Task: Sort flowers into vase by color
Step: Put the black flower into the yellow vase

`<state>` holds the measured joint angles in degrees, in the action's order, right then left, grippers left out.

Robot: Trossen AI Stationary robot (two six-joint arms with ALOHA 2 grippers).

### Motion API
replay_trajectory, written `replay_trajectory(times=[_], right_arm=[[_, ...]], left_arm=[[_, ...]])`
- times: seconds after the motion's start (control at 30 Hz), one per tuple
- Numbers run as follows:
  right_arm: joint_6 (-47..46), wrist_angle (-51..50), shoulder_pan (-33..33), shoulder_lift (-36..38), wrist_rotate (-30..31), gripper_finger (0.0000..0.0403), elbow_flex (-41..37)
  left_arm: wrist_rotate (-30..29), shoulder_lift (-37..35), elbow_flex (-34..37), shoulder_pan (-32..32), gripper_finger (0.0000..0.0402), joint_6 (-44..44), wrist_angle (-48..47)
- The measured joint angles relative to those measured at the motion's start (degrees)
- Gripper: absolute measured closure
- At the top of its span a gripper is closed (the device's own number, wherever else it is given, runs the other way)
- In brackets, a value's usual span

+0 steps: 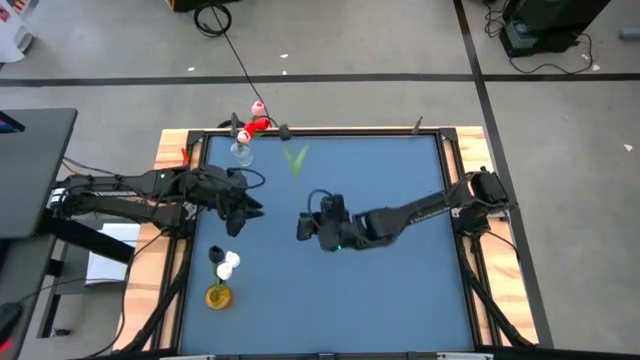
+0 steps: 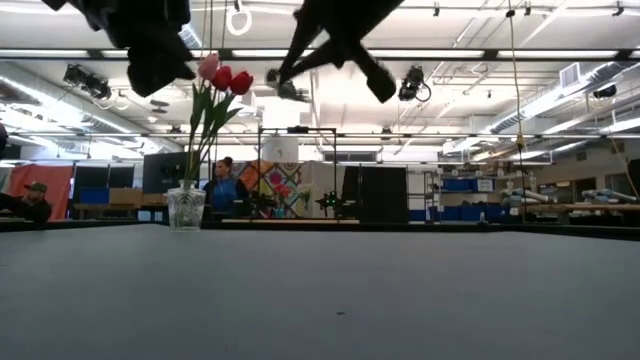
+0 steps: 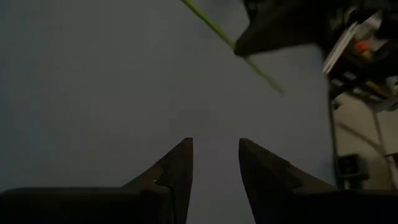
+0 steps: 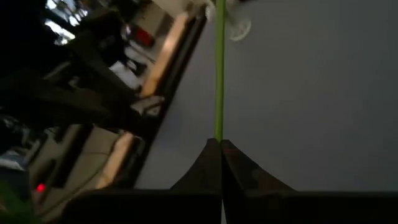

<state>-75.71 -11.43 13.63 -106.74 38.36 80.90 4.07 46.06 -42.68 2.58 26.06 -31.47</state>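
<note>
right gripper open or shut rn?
Shut. In its wrist view the right gripper has both fingers pressed together on a thin green stem running straight out from the tips.

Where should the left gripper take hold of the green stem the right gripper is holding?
On the bare stem just past the right gripper, which is shut on it. The stem is thin and straight, so the open left gripper should probably come from the side, with its fingers straddling the stem crosswise.
</note>
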Motion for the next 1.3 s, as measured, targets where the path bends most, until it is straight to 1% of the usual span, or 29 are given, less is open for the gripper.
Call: replay_trajectory(times=[0.1,0.2,0.23,0.3,0.43,0.53,0.67,0.77,0.83,0.9,1.0,1.07,1.13,1.2,1.23,1.3], right_arm=[[-0.47,1.77,3.04,-0.02,5.33,0.0403,0.00],[5.29,3.61,5.05,-0.01,8.03,0.0403,0.00],[7.97,4.01,5.47,-0.01,8.34,0.0403,0.00],[14.57,5.93,5.73,-0.02,8.10,0.0403,-0.01],[24.71,10.86,5.36,-0.02,6.55,0.0403,-0.02],[31.65,14.26,5.01,-0.02,5.37,0.0403,-0.01],[38.49,18.97,4.98,-0.02,5.48,0.0403,0.00],[41.56,20.21,4.98,-0.02,5.52,0.0403,0.00],[42.58,19.99,4.98,-0.04,5.48,0.0403,0.00],[43.37,20.03,4.98,-0.04,5.31,0.0403,0.00],[44.42,20.01,4.98,-0.04,4.38,0.0403,0.00],[44.45,20.08,4.98,-0.04,4.34,0.0403,0.00],[44.43,20.41,4.98,-0.04,4.11,0.0403,0.00],[43.72,20.08,4.98,-0.07,3.62,0.0400,0.00],[42.59,19.83,4.98,-0.09,3.10,0.0397,-0.02],[40.00,18.98,4.92,-0.09,1.87,0.0383,-0.02]], left_arm=[[0.98,0.04,0.00,0.57,0.0266,-0.20,2.95],[1.15,0.04,0.05,0.58,0.0266,-0.36,6.50],[1.30,0.04,0.07,0.58,0.0266,-1.64,8.05],[1.86,0.04,0.07,0.58,0.0266,-4.85,12.04],[2.24,0.04,0.07,0.58,0.0266,-6.23,20.66],[1.85,0.00,0.07,0.59,0.0264,-7.71,24.51],[-1.43,0.04,0.07,0.65,0.0244,-7.54,26.40],[-2.01,0.04,0.07,0.65,0.0231,-7.53,29.49],[-2.07,-0.18,0.07,0.62,0.0232,-7.52,31.88],[-2.12,-0.39,0.07,0.62,0.0242,-7.50,34.20],[-2.33,-0.37,0.07,0.62,0.0270,-7.69,35.03],[-2.31,-0.35,0.07,0.62,0.0299,-7.71,34.34],[-1.74,-0.37,0.07,0.62,0.0337,-8.21,33.52],[0.36,-0.57,0.07,0.64,0.0377,-11.20,32.36],[2.03,-0.84,0.06,0.50,0.0385,-13.49,31.61],[5.67,-1.35,-0.54,-0.14,0.0387,-19.33,28.75]])
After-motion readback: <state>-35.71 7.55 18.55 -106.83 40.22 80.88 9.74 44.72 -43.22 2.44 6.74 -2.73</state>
